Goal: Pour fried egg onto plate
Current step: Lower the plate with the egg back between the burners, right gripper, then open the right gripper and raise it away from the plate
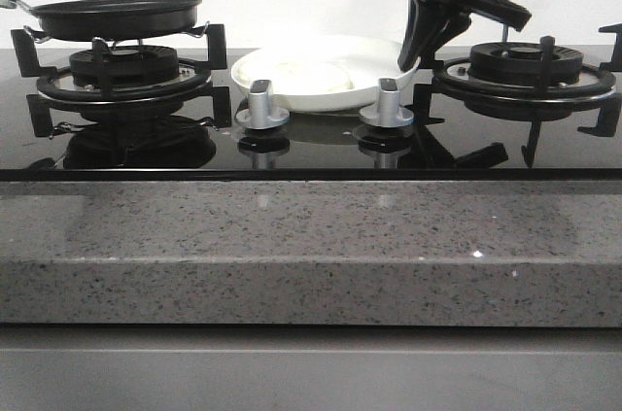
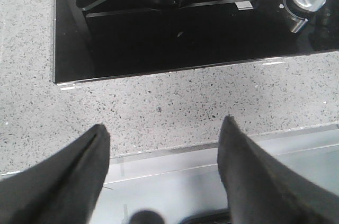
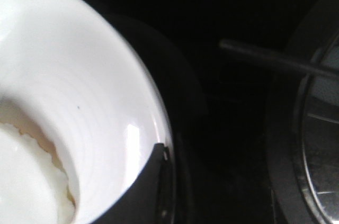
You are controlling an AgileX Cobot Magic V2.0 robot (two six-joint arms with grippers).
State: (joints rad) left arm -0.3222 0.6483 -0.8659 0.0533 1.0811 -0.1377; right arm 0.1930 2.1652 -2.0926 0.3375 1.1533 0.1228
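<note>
Far left: black frying pan (image 1: 115, 15) sits empty on the left burner (image 1: 124, 66). Left gripper (image 2: 161, 171) hangs over the near counter edge, jaws spread wide, holding nothing. Centre: fried egg (image 1: 313, 75) already lies in the plate (image 1: 374, 88); pour looks complete. Right: right gripper (image 1: 428, 37) pinches the plate's right rim. Next, likely: let go of the rim cleanly and lift away without tipping the plate.

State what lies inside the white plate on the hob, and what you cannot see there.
The fried egg lies inside the plate, a pale piece with a browned edge in the right wrist view. The right gripper is at the plate's rim. Whatever lies beneath the egg is hidden.
</note>
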